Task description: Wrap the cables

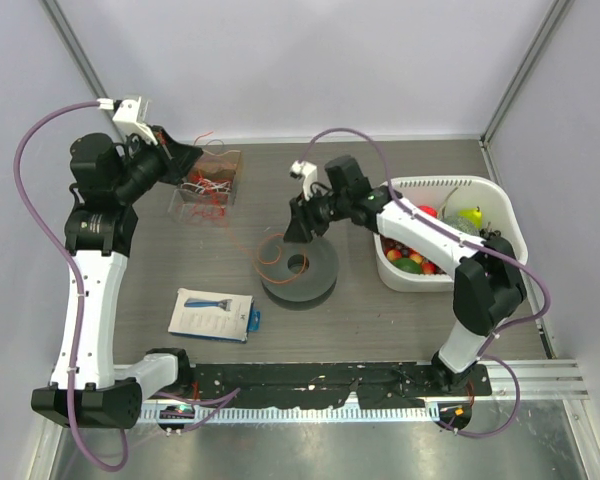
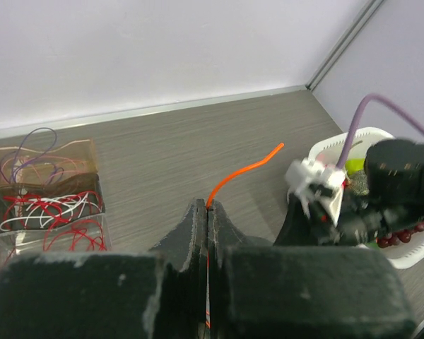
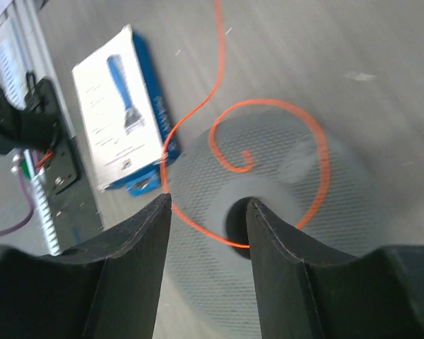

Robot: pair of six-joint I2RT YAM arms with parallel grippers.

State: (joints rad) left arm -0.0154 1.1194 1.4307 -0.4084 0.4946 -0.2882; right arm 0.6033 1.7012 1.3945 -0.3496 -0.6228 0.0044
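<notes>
A thin orange cable lies in a loose curl on a grey disc with a centre hole, and one strand runs off toward the far table. My right gripper hovers well above the disc, open, with the cable passing under the gap and nothing held. In the top view that gripper is over the disc's far edge. My left gripper is shut on an orange cable whose free end pokes out past the fingertips. It stands at the back left beside the clear box.
A clear compartmented box at the back left holds red, white and purple cables. A blue and white carton lies front left of the disc. A white basket of fruit stands on the right, beside the right arm.
</notes>
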